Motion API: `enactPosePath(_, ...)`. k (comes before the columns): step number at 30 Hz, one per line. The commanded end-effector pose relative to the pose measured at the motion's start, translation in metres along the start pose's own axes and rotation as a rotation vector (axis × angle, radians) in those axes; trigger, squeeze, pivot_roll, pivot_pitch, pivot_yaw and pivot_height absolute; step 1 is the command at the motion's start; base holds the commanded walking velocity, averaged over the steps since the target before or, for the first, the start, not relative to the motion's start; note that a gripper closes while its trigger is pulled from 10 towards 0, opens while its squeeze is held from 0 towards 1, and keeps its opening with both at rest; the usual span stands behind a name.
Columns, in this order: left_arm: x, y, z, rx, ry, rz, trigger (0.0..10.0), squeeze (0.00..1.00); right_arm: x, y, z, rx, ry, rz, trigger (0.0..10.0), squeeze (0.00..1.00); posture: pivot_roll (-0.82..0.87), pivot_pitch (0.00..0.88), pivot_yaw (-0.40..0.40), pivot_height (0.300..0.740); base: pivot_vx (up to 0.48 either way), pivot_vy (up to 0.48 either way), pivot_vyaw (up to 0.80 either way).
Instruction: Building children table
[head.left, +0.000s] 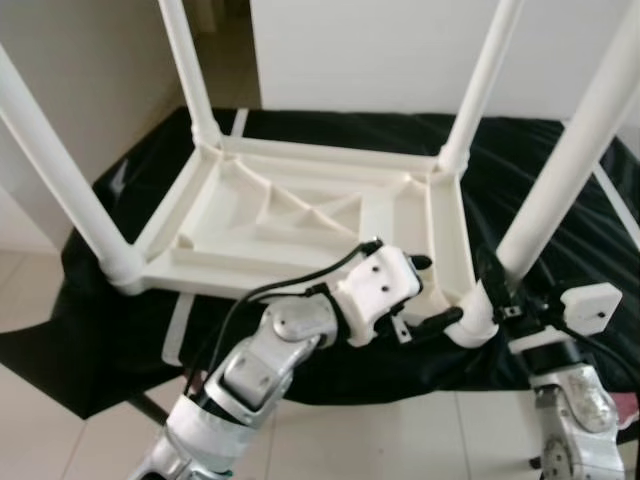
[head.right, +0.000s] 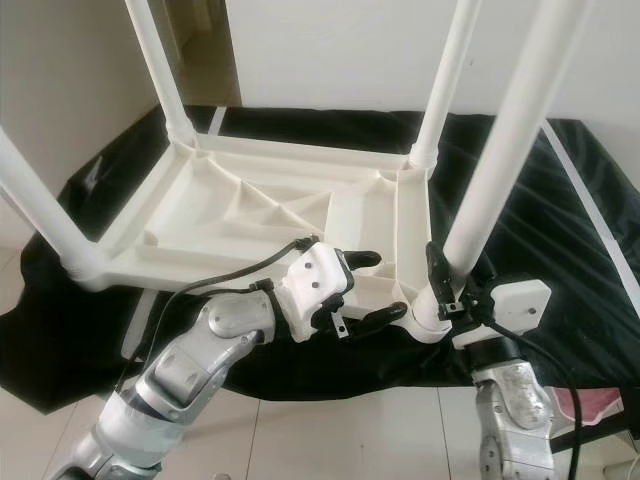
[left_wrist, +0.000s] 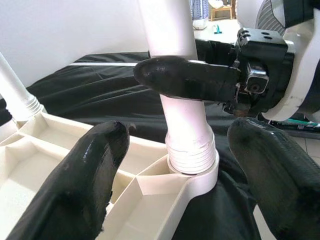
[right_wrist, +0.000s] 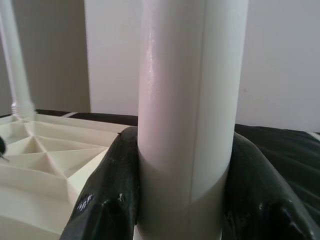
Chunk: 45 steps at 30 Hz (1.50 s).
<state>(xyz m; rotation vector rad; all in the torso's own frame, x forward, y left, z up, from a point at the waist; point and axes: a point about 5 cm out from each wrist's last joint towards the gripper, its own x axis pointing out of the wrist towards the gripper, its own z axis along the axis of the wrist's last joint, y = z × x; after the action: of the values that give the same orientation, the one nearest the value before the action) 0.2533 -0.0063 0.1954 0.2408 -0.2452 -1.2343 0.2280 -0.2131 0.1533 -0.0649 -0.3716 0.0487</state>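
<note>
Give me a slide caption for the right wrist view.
Right gripper clamped around a white table leg, the upturned tabletop beside it.

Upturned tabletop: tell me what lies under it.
The tabletop lies upside down on a black cloth that spreads out past every edge. What carries the cloth is mostly covered, but a dark table leg shows below it.

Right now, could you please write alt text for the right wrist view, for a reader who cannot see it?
The right gripper is shut on a white table leg, one black finger pressed to each side of the upright tube. Beside it lies the ribbed underside of the white tabletop, upside down on a black cloth, with another leg standing beyond.
</note>
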Motion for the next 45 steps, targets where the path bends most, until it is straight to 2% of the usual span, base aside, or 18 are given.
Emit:
enactPosePath(1,0.0,-0.002,-0.001,0.002,-0.002,-0.053,10.0,0.0,-0.018,-0.017,-0.028,-0.037,0.172,-0.114,10.0,0.0,-0.1,0.029,0.019,0.74,0.0,0.0,0.0)
enactPosePath(3,0.001,-0.002,-0.001,0.003,-0.003,-0.055,10.0,0.0,-0.018,-0.018,-0.028,-0.035,0.177,-0.134,10.0,0.0,-0.1,0.029,0.019,0.74,0.0,0.0,0.0)
enactPosePath(5,0.001,-0.002,0.0,0.004,-0.005,-0.059,10.0,0.0,-0.016,-0.022,-0.031,-0.035,0.173,-0.238,10.0,0.0,-0.1,0.03,0.018,0.74,0.0,0.0,0.0)
enactPosePath(7,0.001,-0.002,0.0,0.004,-0.005,-0.059,10.0,0.0,-0.016,-0.022,-0.031,-0.035,0.173,-0.238,10.0,0.0,-0.1,0.03,0.018,0.74,0.0,0.0,0.0)
enactPosePath(10,0.001,-0.002,0.0,0.003,-0.006,-0.058,10.0,0.0,-0.015,-0.019,-0.037,-0.048,0.177,-0.315,10.0,0.0,-0.09,0.029,0.015,0.74,0.0,0.0,0.0)
enactPosePath(14,0.001,-0.002,0.0,0.003,-0.006,-0.055,10.0,0.0,-0.012,-0.018,-0.046,-0.038,0.213,-0.363,10.0,0.0,-0.09,0.031,0.016,0.74,0.0,0.0,0.0)
enactPosePath(28,0.001,-0.001,0.0,0.005,-0.005,-0.05,10.0,0.0,0.0,-0.026,-0.06,-0.093,0.304,-0.492,10.0,0.0,-0.08,0.038,0.014,0.74,0.0,0.0,0.0)
enactPosePath(31,0.0,-0.001,0.001,0.004,-0.005,-0.045,10.0,0.0,0.003,-0.029,-0.066,-0.128,0.336,-0.596,10.0,0.0,-0.07,0.048,0.015,0.74,0.0,0.0,0.0)
enactPosePath(34,0.0,0.0,0.001,0.005,-0.004,-0.044,10.0,0.0,0.003,-0.03,-0.066,-0.128,0.335,-0.613,10.0,0.0,-0.07,0.048,0.015,0.74,0.0,0.0,0.0)
enactPosePath(37,0.0,0.0,0.001,0.005,-0.004,-0.04,10.0,0.0,0.002,-0.033,-0.069,-0.138,0.336,-0.697,10.0,0.0,-0.07,0.052,0.018,0.74,0.0,0.0,0.0)
enactPosePath(39,0.0,0.0,0.001,0.005,-0.004,-0.04,10.0,0.0,0.002,-0.033,-0.069,-0.138,0.336,-0.697,10.0,0.0,-0.07,0.052,0.018,0.74,0.0,0.0,0.0)
enactPosePath(40,0.0,0.001,0.002,0.005,-0.005,-0.038,10.0,0.0,-0.001,-0.038,-0.071,-0.175,0.338,-0.792,10.0,0.0,-0.07,0.055,0.017,0.74,0.0,0.0,0.0)
enactPosePath(44,0.0,0.001,0.002,0.006,-0.006,-0.037,10.0,0.0,-0.004,-0.041,-0.072,-0.193,0.342,-0.853,10.0,0.0,-0.07,0.054,0.017,0.74,0.0,0.0,0.0)
enactPosePath(45,0.0,0.001,0.002,0.006,-0.005,-0.036,10.0,0.0,-0.009,-0.045,-0.074,-0.192,0.35,-0.904,10.0,0.0,-0.07,0.055,0.016,0.74,0.0,0.0,0.0)
